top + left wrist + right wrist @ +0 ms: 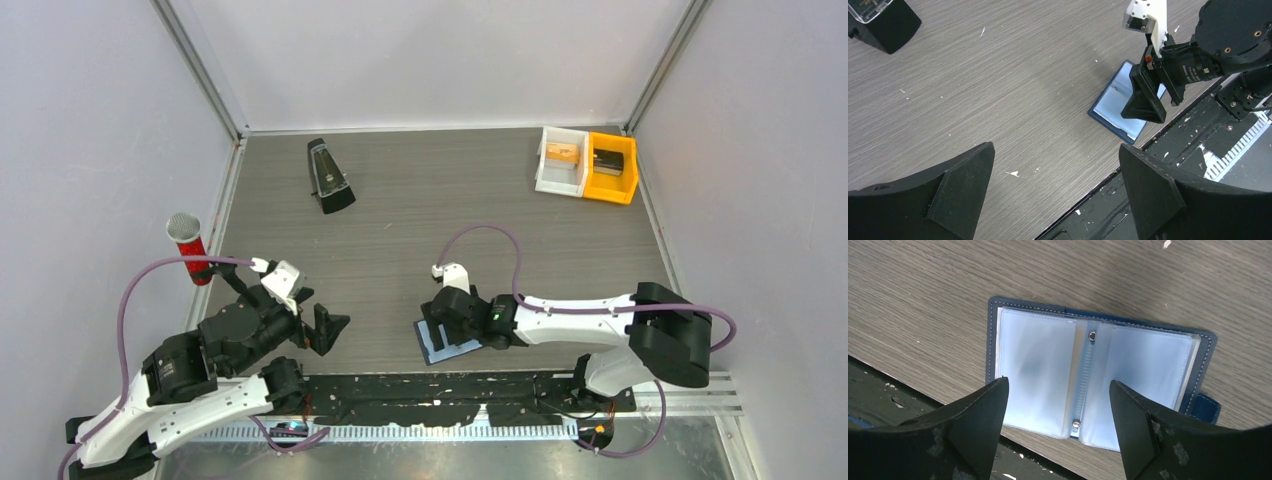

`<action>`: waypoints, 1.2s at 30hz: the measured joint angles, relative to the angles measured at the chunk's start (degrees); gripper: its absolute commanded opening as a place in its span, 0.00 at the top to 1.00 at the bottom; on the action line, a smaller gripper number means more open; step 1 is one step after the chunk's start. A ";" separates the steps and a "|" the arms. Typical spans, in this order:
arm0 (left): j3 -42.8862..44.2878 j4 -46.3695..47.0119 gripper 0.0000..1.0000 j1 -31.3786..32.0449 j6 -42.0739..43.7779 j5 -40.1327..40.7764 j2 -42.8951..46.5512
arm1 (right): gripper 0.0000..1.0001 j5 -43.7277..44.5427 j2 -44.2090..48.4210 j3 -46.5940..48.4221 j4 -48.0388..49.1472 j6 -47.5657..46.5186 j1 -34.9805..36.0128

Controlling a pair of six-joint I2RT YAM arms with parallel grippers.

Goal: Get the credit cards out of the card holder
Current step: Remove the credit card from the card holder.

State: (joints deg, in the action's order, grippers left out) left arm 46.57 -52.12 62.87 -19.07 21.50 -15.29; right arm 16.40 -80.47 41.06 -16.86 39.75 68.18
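The card holder (447, 346) lies open flat on the table by the near edge, dark navy outside with pale blue clear sleeves (1043, 355) inside and a snap tab (1208, 407) at one side. No credit cards show in the sleeves; they are hidden or out of view. My right gripper (1058, 385) hovers just above the holder (1112, 107), open, its fingers straddling the spine with nothing between them. My left gripper (325, 330) is open and empty over bare table to the left; from its wrist view (1056, 149) it looks across at the holder and the right gripper (1145, 97).
A black metronome (328, 176) stands at the back left. A red-handled microphone (188, 245) is by the left wall. A white bin (560, 160) and a yellow bin (612, 168) sit at the back right. The black base plate (430, 385) borders the table's near edge.
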 measured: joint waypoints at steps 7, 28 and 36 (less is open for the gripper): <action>0.00 0.02 0.01 0.00 -0.02 0.02 -0.02 | 0.16 1.14 -3.37 1.05 0.13 1.33 1.55; 0.00 0.02 0.01 0.00 -0.04 0.61 -0.48 | 0.16 5.38 -9.25 9.31 -4.94 3.21 6.25; 0.00 0.02 0.01 0.00 -0.04 0.61 -0.07 | 0.18 5.27 -9.25 10.08 -5.27 3.67 6.95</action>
State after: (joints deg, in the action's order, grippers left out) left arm 46.57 -52.10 62.87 -19.11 22.11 -15.35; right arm 21.67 -89.71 51.13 -22.13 43.42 75.13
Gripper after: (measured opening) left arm 0.993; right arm 0.821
